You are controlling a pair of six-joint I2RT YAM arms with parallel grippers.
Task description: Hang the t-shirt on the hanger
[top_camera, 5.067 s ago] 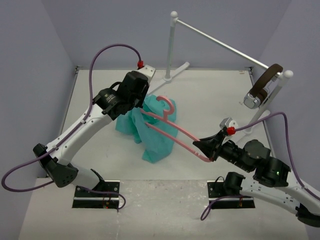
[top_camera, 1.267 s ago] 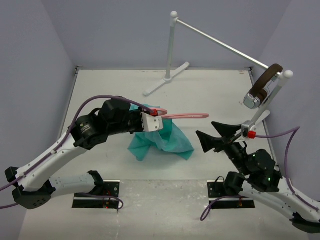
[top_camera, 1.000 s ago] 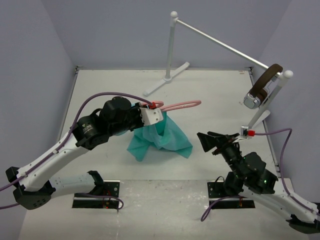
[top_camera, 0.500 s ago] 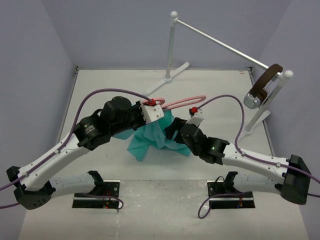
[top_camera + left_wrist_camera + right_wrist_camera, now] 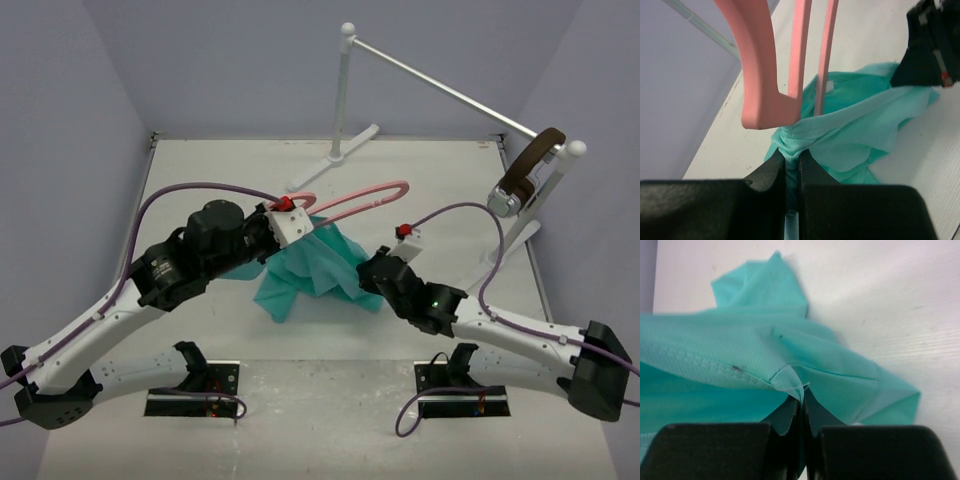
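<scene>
The teal t-shirt (image 5: 310, 272) hangs in a bunch from the pink hanger (image 5: 362, 199), and its lower part rests on the table. My left gripper (image 5: 289, 228) is shut on gathered t-shirt cloth (image 5: 865, 125) just where the hanger's bars (image 5: 812, 65) run into it. The hanger's hook (image 5: 757, 75) curves above the jaws. My right gripper (image 5: 363, 277) is at the t-shirt's right edge. It is shut on a small fold of the cloth (image 5: 790, 380), with the rest of the t-shirt (image 5: 730, 350) spread to the left.
A white rail stand (image 5: 341, 90) stands at the back, and its rail slopes to a right post carrying brown-banded headphones (image 5: 520, 180). Purple walls close in both sides. The right arm's black wrist (image 5: 932, 45) shows in the left wrist view.
My right arm has swung in from the right side to the t-shirt's right edge and shut on it. The left gripper has shifted slightly, still holding the cloth and hanger up.
</scene>
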